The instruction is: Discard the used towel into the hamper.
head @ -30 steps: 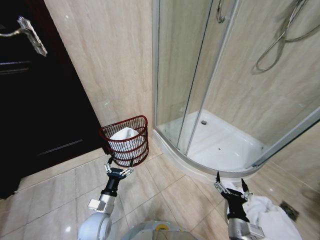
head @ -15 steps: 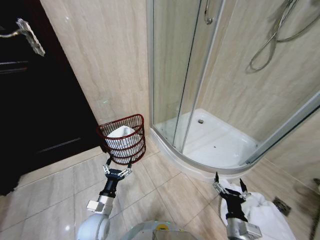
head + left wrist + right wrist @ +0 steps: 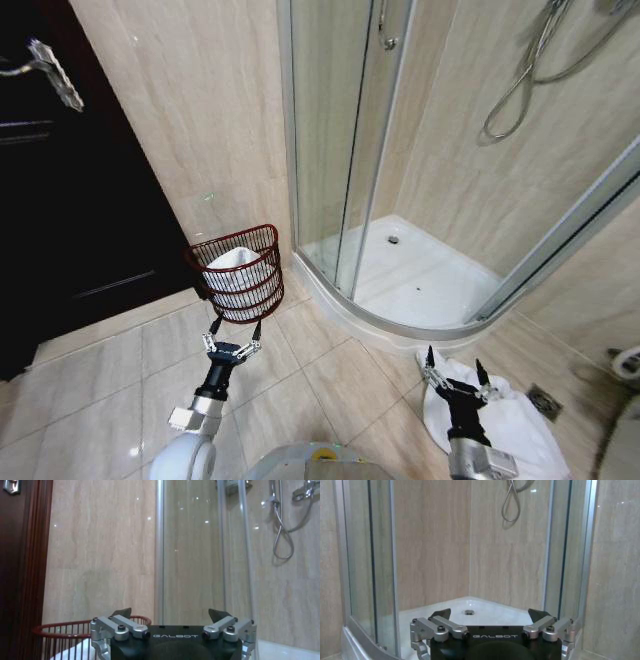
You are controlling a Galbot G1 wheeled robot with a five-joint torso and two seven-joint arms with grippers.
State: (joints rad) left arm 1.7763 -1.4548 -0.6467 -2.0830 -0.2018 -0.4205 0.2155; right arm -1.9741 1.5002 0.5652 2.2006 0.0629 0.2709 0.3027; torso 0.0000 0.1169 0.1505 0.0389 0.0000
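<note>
— Two end effectors, yours to check: what are they doing?
— Your left end effector (image 3: 231, 341) hangs spread and empty just in front of the hamper (image 3: 238, 272); your right end effector (image 3: 452, 375) is spread too, above a white towel (image 3: 500, 425) on the floor.
— Where's the hamper?
— By the wall, between the dark door (image 3: 70, 190) and the shower enclosure (image 3: 400, 180), white cloth inside. Your left wrist view catches its rim (image 3: 65, 628); your right wrist view faces the shower tray (image 3: 470, 613) instead.

We see a bathroom: a glass shower enclosure (image 3: 400, 200) with hose (image 3: 520, 80), beige wall tiles beside it, tiled floor (image 3: 300, 390) below.
</note>
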